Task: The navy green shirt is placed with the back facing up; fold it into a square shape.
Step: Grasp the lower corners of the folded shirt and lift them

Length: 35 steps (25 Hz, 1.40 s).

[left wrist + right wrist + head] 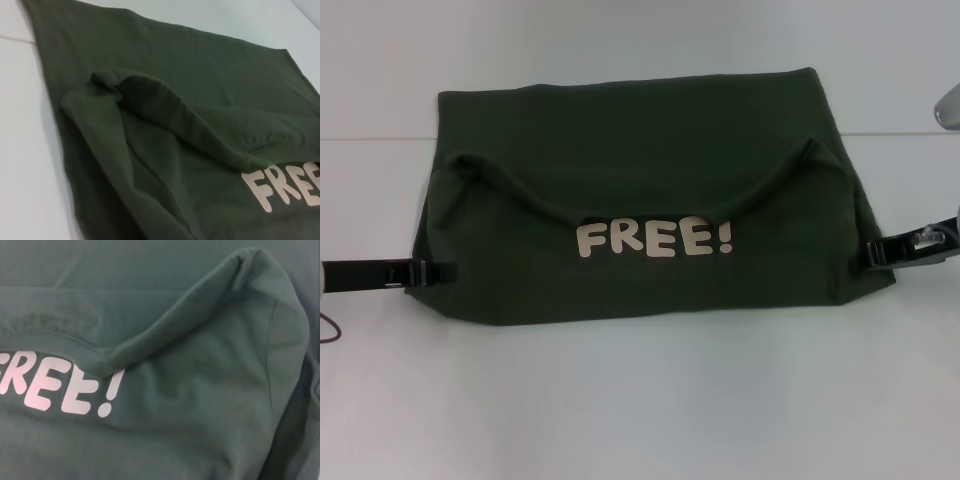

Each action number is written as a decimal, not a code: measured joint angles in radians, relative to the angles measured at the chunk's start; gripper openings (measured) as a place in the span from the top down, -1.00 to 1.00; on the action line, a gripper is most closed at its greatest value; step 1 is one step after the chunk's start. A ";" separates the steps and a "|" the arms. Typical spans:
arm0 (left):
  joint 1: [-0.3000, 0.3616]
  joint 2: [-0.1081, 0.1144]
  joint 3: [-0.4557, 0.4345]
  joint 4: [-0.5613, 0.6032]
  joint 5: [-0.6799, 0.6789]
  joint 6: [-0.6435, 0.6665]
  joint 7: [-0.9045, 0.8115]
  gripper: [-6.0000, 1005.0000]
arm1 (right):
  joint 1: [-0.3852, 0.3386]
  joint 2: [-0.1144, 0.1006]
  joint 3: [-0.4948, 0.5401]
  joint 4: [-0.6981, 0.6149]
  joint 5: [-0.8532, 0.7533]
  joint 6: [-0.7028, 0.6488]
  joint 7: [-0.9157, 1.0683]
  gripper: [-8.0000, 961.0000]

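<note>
Folded navy green shirt (640, 200) on white table (640, 410), left pincer (445, 270) and right pincer (872, 254) at its side edges.

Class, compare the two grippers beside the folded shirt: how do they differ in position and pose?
The left gripper sits at the navy green shirt's left edge, lying level; the right gripper sits at its right edge, tilted slightly upward and a little higher. Both are black, point inward, and meet the shirt's lower side edges.

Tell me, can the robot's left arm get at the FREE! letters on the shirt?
Probably yes. The left gripper sits at the navy green shirt's left edge, and the FREE! lettering lies face up with only a fold of the shirt over the tops of some letters.
</note>
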 joint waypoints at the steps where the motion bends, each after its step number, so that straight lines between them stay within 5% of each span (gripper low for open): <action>1: 0.000 0.000 0.000 0.000 0.000 0.003 -0.001 0.89 | 0.000 0.000 -0.001 -0.001 0.000 -0.003 0.000 0.76; 5: -0.002 0.005 -0.002 0.000 0.000 0.033 -0.005 0.89 | 0.000 -0.010 -0.011 -0.004 0.001 -0.034 -0.003 0.96; 10: -0.001 0.019 -0.004 0.012 0.010 0.101 -0.032 0.88 | -0.005 -0.025 -0.004 -0.032 0.013 -0.120 -0.031 0.95; 23: 0.002 0.060 -0.074 0.066 0.178 0.585 -0.073 0.86 | -0.050 -0.064 0.010 -0.136 0.015 -0.563 -0.212 0.92; 29: 0.005 0.067 -0.075 0.069 0.308 0.774 -0.035 0.85 | -0.095 -0.068 0.003 -0.145 0.006 -0.728 -0.344 0.91; 35: 0.034 0.056 0.007 0.080 0.403 0.796 -0.019 0.84 | -0.132 -0.072 -0.003 -0.140 -0.049 -0.804 -0.444 0.90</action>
